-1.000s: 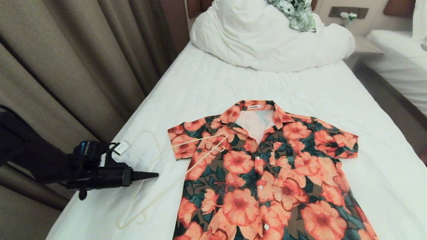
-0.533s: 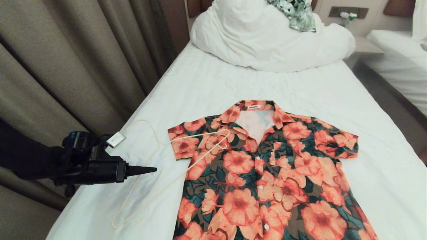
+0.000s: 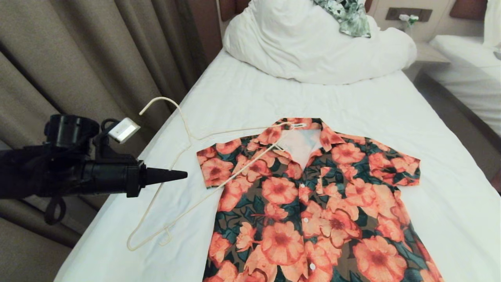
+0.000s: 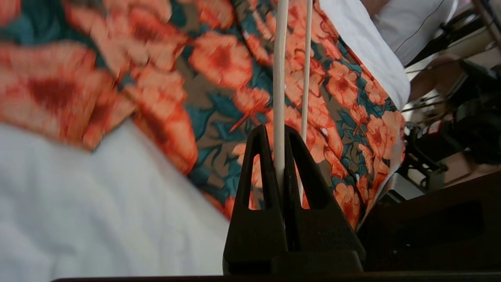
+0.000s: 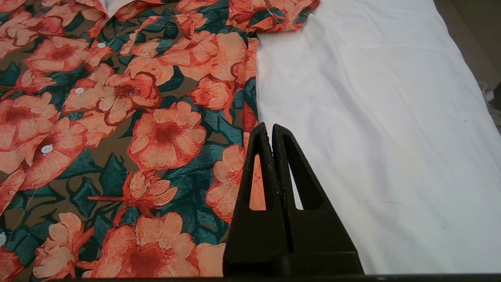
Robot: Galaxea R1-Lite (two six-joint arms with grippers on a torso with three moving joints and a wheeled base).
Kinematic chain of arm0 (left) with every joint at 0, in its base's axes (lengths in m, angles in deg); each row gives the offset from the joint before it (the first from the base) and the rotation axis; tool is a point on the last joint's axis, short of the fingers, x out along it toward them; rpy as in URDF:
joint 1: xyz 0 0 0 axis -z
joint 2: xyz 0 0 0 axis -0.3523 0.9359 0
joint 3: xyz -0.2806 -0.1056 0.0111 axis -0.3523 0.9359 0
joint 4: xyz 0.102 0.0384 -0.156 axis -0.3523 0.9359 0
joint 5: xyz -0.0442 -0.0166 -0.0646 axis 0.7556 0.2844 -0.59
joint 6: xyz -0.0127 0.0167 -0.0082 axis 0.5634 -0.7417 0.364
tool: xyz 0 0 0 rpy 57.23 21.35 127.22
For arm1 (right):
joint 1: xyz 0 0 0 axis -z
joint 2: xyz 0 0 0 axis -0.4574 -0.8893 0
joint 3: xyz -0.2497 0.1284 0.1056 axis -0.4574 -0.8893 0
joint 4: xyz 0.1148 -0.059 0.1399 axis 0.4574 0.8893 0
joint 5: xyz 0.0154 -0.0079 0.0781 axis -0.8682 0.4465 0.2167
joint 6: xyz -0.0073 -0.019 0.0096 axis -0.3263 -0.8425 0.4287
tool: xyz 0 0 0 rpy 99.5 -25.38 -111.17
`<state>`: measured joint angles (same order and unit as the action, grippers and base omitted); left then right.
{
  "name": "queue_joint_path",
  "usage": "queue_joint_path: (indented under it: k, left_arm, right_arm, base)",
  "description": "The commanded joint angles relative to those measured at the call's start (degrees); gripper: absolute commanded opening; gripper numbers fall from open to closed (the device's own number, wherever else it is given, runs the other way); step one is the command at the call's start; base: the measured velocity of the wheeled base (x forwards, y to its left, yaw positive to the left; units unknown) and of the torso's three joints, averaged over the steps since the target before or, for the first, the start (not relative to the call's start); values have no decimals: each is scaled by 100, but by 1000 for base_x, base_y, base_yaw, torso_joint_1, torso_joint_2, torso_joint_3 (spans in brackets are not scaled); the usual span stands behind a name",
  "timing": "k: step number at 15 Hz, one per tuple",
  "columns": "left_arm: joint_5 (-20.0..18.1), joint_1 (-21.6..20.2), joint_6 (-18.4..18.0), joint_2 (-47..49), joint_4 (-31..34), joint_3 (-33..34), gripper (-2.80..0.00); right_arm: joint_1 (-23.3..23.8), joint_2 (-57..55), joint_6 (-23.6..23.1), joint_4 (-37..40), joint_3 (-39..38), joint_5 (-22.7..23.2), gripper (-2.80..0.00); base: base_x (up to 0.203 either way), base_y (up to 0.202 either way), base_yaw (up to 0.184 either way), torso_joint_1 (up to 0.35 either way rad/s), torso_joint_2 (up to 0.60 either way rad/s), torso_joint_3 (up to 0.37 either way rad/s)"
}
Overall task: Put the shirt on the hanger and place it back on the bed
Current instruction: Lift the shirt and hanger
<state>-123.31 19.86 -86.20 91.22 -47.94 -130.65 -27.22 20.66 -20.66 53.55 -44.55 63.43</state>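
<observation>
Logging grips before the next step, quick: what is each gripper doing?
Left gripper: shut on the hanger, beside the shirt.
Right gripper: shut, holding nothing.

You see the cream wire hanger (image 3: 184, 156) pinched in your left gripper (image 3: 184, 175), tilted, its far end over the flat floral shirt (image 3: 313, 203) on the white bed (image 3: 242, 98).

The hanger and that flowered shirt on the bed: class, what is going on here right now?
The robot's left tool is shut on a bar of the hanger and holds it raised over the bed, one corner in the air above the shirt near its collar. The shirt lies flat and buttoned on the sheet, not yet on the hanger. The right tool is shut and empty, over the shirt's edge.
</observation>
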Motion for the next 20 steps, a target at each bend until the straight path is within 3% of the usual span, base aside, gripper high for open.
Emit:
queue_joint_path:
  k: [1,5,11,17,18,20]
  left_arm:
    - [195,409,-7,-774,4,-1,-280]
    - [1324,1139,-57,-1161,-14,286,-280]
    - [1370,1239,-248,-1818,2,368,-280]
    - [1522,1539,-240,-1961,-24,164,-280]
    - [1570,1742,-246,-1952,-23,191,-280]
    - [2102,2056,-240,-1853,-49,212,-280]
  right_arm:
    - [0,4,1,0,0,-1,-280]
    - [0,4,1,0,0,-1,-280]
    - [0,4,1,0,0,-1,-280]
    - [0,4,1,0,0,-1,-280]
    - [0,4,-8,-9,0,-1,-280]
    - [0,4,-183,0,0,35,-280]
  base:
    - [0,0,0,0,0,0]
    - [0,0,0,0,0,0]
    - [0,0,0,0,0,0]
    - [0,0,0,0,0,0]
    - [0,0,0,0,0,0]
    - [0,0,0,0,0,0]
